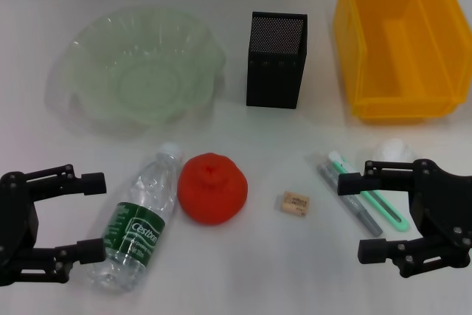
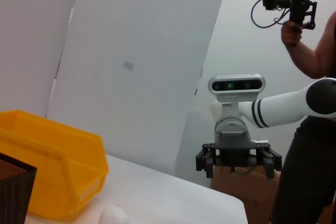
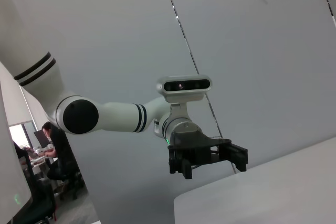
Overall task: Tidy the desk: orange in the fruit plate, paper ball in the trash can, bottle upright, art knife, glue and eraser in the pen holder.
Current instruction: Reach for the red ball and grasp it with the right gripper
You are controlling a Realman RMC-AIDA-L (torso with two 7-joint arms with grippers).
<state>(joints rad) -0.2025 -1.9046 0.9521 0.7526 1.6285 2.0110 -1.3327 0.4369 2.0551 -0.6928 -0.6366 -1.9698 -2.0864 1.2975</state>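
1. Nothing is sorted yet, judging by the bench (image 1: 221,271): the orange (image 1: 212,188) sits at about the centre of the head view, with the green fruit plate (image 1: 136,71) at its 11 o'clock, well apart.
2. The left end effector (image 1: 92,215) hovers with fingers spread wide and holds nothing; the orange lies at its 3 o'clock, beyond the bottle (image 1: 141,219).
3. The bottle lies on its side between that end effector and the orange, its long axis running from 7 to 1 o'clock, cap toward the plate, body just beside the left fingers.
4. The right end effector (image 1: 358,215) is equally wide open and empty, with the eraser (image 1: 295,203) at its 9 o'clock.
5. The glue (image 1: 350,201) and art knife (image 1: 369,189) lie side by side between its fingers, and the paper ball (image 1: 391,151) at 1 o'clock.
6. The pen holder (image 1: 275,60) and yellow trash can (image 1: 398,38) stand at the far edge.
7. The left arm looks nearer for bottle or orange.
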